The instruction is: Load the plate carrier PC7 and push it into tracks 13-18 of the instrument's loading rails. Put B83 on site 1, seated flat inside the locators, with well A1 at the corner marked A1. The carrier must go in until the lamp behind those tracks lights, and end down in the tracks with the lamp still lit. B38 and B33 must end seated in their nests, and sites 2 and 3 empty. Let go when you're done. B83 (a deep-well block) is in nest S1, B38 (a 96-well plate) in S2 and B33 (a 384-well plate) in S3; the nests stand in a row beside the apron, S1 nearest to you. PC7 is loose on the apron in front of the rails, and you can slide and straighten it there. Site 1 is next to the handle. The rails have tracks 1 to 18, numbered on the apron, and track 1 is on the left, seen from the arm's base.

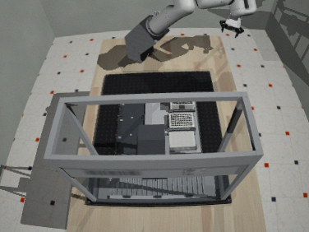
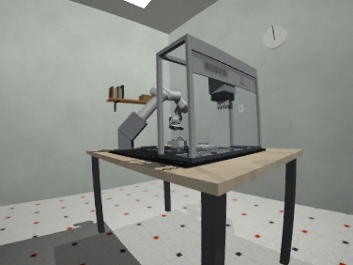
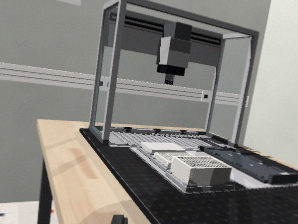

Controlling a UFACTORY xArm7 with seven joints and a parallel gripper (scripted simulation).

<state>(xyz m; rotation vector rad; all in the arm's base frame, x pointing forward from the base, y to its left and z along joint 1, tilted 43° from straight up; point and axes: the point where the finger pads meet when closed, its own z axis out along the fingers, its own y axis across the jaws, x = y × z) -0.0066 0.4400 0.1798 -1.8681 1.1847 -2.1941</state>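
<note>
My gripper [image 1: 231, 28] is open and empty. It hangs high above the table on the arm's side, away from the deck, and it also shows in the exterior view [image 2: 176, 125]. In the wrist view the white deep-well block B83 [image 3: 200, 168] sits in the nearest nest. The 96-well plate B38 [image 3: 167, 156] and the 384-well plate B33 [image 3: 161, 146] sit in the nests behind it. The three show in a row from above: B83 [image 1: 182, 106], B38 [image 1: 181, 120], B33 [image 1: 182, 141]. The dark carrier PC7 [image 3: 250, 163] [image 1: 131, 125] lies on the apron beside the nests, with its sites empty.
The instrument's grey frame [image 1: 152, 158] stands over the black deck. Its dark pipetting head [image 3: 174, 50] hangs from the top beam. The ribbed loading rails [image 3: 147, 132] lie behind the apron [image 1: 156, 187]. The wooden table edge [image 3: 75, 165] runs beside the deck.
</note>
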